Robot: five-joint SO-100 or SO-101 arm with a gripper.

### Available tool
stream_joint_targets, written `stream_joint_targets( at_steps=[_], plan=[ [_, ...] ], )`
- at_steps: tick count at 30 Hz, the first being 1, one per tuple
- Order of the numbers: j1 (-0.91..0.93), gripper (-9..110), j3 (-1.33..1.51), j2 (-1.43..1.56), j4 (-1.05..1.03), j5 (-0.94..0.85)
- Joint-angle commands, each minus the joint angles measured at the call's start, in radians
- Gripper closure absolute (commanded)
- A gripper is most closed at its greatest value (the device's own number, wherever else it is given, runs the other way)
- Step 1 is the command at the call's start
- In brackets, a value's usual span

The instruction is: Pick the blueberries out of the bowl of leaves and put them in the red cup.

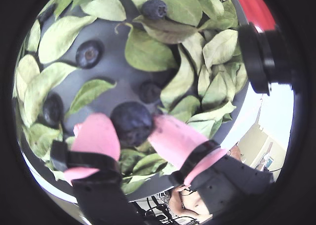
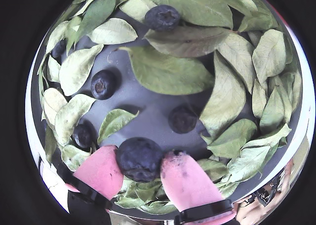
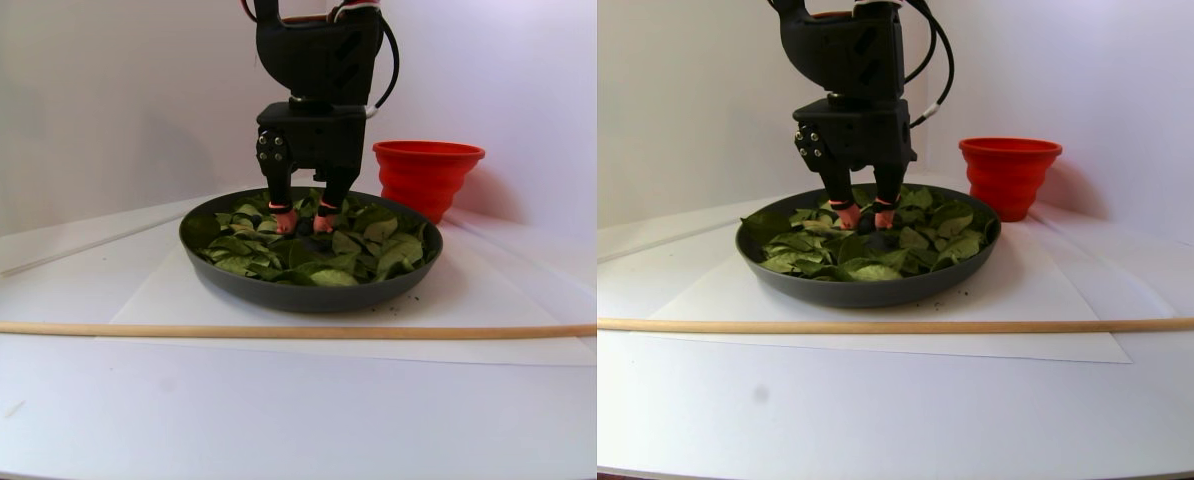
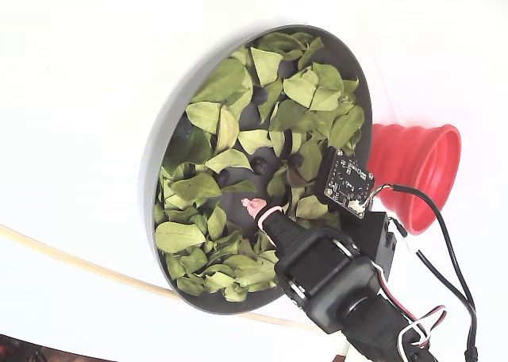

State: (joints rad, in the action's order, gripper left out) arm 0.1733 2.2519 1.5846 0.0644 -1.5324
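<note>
White tabletop; pink-tipped gripper [image 2: 144, 171] clenched on the largest blueberry [image 2: 138, 158], inside the leaf-filled bowl [image 3: 312, 296]; red cup [image 3: 425, 175] beside.

Black arm [image 4: 329, 279]; end effector [image 2: 148, 173] with 2 pink fingertips [image 2: 185, 183]; black cables.

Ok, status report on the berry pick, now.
End effector down in bowl, pink fingers closed on the large blueberry. Several berries loose among leaves. Red cup behind bowl, path clear.
</note>
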Motion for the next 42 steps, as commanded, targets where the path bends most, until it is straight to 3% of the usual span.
stream_joint_targets(
  at_steps=[1, 42],
  plan=[
    [0.023, 89, 0.0, 0.101, -0.005, -0.014],
    [0.198, 88, -0.052, 0.399, -0.117, -0.207]
  ],
)
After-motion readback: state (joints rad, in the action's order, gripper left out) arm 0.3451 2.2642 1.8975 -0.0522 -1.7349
